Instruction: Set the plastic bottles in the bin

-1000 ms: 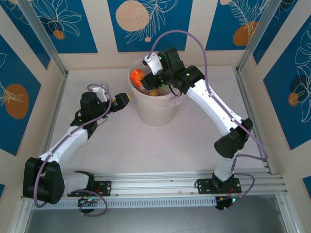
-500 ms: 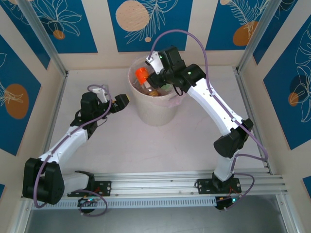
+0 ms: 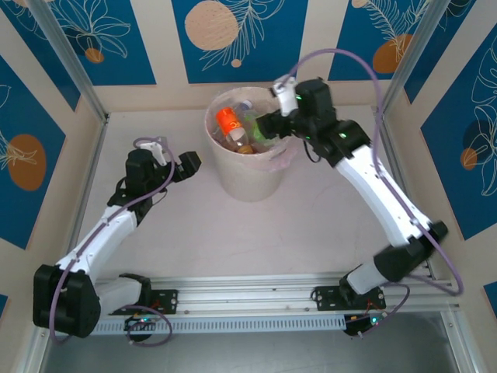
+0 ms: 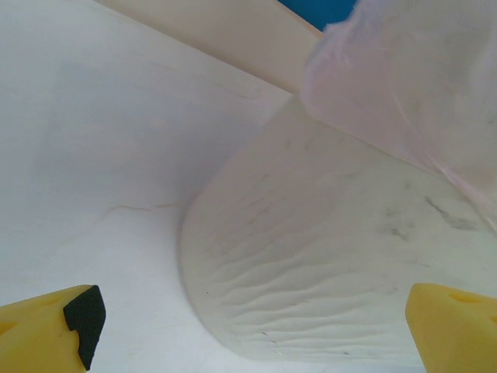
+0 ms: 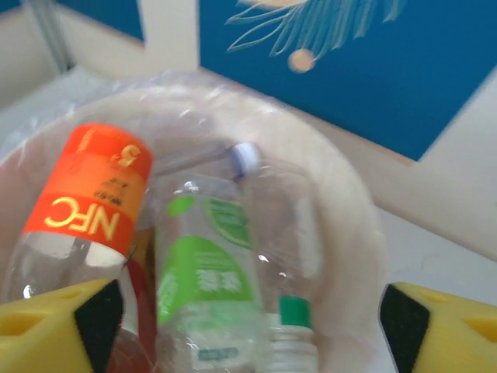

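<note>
The cream bin [image 3: 248,175] stands at the back middle of the table, its clear liner [image 4: 404,85] folded over the rim. Plastic bottles lie inside it: one with an orange label [image 3: 228,121] [image 5: 89,190], one with a green label [image 5: 198,268], and a green-capped one [image 5: 295,311]. My right gripper [image 3: 268,124] hovers open over the bin's right rim [image 5: 365,233], with nothing between its yellow fingers. My left gripper [image 3: 189,163] stands open to the left of the bin, facing the bin wall [image 4: 326,264] with nothing in it.
Blue patterned wall panels [image 3: 233,35] enclose the table on three sides. A metal rail [image 3: 256,291] with both arm bases runs along the near edge. The white tabletop [image 3: 256,233] spreads around the bin.
My right gripper has drawn back from above the bin's middle to its right rim, and the arm has swung right. The orange-labelled bottle now lies in the bin. The left gripper shifted slightly left.
</note>
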Motion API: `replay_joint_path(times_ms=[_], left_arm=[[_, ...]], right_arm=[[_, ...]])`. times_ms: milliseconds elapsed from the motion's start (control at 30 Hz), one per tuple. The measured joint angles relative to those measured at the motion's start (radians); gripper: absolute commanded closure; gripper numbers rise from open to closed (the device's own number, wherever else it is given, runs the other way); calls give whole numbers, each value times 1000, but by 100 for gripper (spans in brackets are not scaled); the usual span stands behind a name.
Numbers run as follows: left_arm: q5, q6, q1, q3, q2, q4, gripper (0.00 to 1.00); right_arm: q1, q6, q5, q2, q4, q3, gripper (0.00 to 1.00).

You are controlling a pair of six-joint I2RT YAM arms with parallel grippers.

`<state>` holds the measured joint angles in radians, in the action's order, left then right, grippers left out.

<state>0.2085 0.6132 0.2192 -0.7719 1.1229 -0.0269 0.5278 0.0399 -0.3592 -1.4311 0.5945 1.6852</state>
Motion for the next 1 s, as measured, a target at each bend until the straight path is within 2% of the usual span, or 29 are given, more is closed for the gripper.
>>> replay_joint_path(times_ms=[267, 433, 567, 733, 1000], left_arm=[[-360, -132, -35, -22, -144, 124, 0], [-596, -225, -48, 78, -221, 54, 0], [-727, -294, -72, 205, -217, -26, 0], [-747, -378, -129, 299, -145, -148, 0], [-549, -491, -166, 327, 130, -398, 0]], right_arm=[[-279, -214, -1, 491, -276, -527, 0], [-441, -317, -71, 642, -336, -749, 0], [-564, -385, -102, 662, -395, -925, 0], [-679, -443, -64, 597, -514, -1117, 0], [-732, -446, 97, 438, -695, -1228, 1]])
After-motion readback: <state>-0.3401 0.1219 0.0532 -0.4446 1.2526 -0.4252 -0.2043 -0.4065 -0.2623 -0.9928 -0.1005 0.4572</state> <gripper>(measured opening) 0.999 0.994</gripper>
